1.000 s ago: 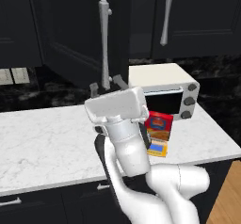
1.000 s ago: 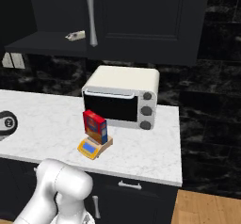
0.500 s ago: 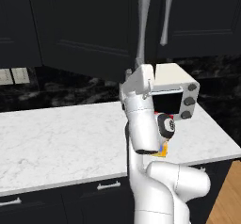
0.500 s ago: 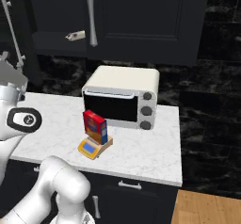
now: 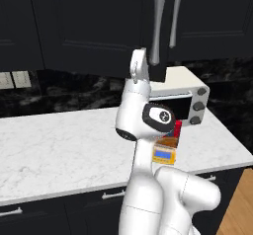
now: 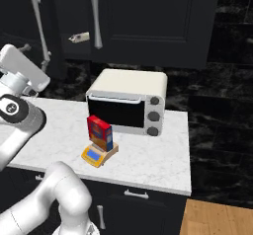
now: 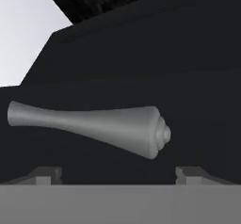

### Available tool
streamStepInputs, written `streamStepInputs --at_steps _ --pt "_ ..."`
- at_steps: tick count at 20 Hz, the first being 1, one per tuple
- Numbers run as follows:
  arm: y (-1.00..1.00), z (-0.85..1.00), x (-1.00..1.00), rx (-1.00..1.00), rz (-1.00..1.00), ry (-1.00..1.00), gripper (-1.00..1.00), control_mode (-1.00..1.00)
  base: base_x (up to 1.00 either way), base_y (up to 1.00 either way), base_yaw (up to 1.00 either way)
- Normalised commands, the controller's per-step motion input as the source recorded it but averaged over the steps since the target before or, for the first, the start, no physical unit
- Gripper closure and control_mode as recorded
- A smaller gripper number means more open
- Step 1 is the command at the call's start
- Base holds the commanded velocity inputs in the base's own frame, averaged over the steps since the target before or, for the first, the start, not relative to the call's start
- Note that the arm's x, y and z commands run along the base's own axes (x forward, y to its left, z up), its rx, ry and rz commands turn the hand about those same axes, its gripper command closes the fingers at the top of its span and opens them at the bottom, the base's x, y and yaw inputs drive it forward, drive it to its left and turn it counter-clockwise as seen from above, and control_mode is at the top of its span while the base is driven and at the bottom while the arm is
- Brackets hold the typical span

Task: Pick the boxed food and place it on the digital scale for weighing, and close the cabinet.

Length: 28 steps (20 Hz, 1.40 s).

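The red boxed food (image 6: pixel 99 133) stands upright on the small orange digital scale (image 6: pixel 98 155) on the counter, in front of the toaster oven. In the left base view the arm hides most of the boxed food (image 5: pixel 177 129) and part of the scale (image 5: pixel 164 153). The left door of the black upper cabinet (image 6: pixel 148 21) is slightly ajar, its long silver handle (image 5: pixel 157 29) close to the right door's handle (image 5: pixel 175 17). My gripper (image 5: pixel 140 67) is raised against that door, open. In the hand view its fingertips (image 7: pixel 47 174) stand wide apart just under the handle (image 7: pixel 94 124), gripping nothing.
A white toaster oven (image 6: pixel 129 98) sits at the back of the white marble counter (image 5: pixel 54 145), behind the scale. A small grey-white packet (image 6: pixel 79 36) shows in the gap between the cabinet doors. Black drawers (image 6: pixel 143 199) run below the counter's front edge.
The arm moved to the right with the cabinet door. The door swung further toward shut, its handle now close beside the other one. Box and scale stayed put.
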Motion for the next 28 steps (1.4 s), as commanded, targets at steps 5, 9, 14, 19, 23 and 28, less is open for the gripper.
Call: streamStepInputs --at_steps 5,9,14,19,23,28 --pt "-0.05 0.40 0.74 0.06 -0.30 0.16 -1.00 -1.00 0.00 0.00 0.00" --pt "-0.19 0.38 0.75 0.06 -0.09 0.10 -1.00 -1.00 0.00 0.00 0.00" --pt "-0.22 0.10 0.74 0.10 0.00 0.11 -1.00 -1.00 0.00 0.00 0.00" --pt "-0.09 0.00 0.88 0.06 0.00 0.04 -1.00 -1.00 0.00 0.00 0.00" --pt "0.00 0.03 0.76 0.00 0.00 0.03 -1.00 -1.00 0.00 0.00 0.00" --pt "0.00 0.07 0.35 0.00 0.00 0.02 -1.00 -1.00 0.00 0.00 0.00"
